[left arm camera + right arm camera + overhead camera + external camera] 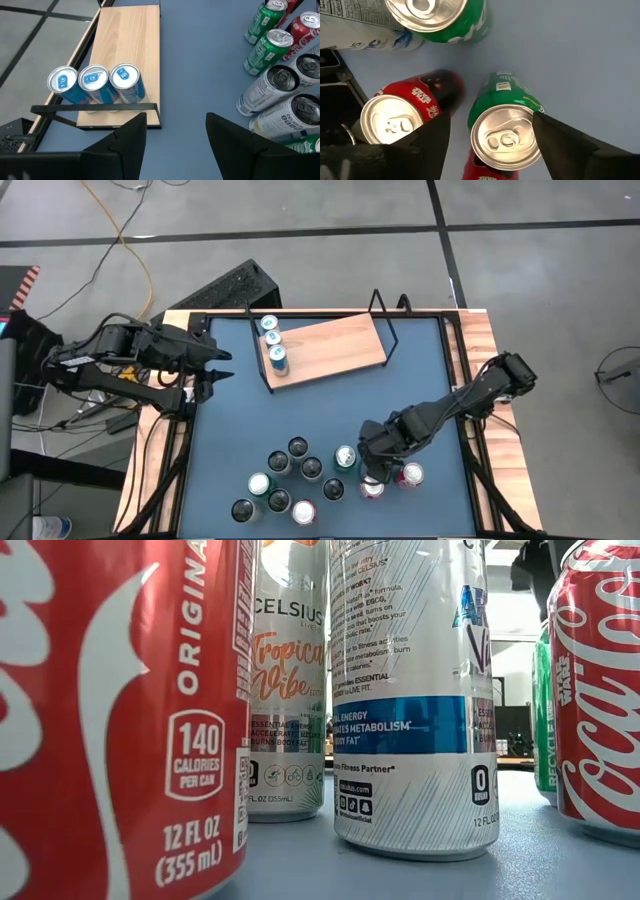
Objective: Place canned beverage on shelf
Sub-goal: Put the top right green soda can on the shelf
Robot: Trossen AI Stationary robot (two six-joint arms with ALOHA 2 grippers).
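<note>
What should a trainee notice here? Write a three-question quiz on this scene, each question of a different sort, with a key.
1. How many blue cans stand on the shelf?
2. True or false: the left gripper holds a can.
3. The right gripper hangs open over the group of cans near the table's front. Which can sits between its fingers? A) a red can B) the green can C) a white can

Key: 1) three, in a row at the shelf's left end; 2) false, it is open and empty beside the shelf; 3) B.
</note>
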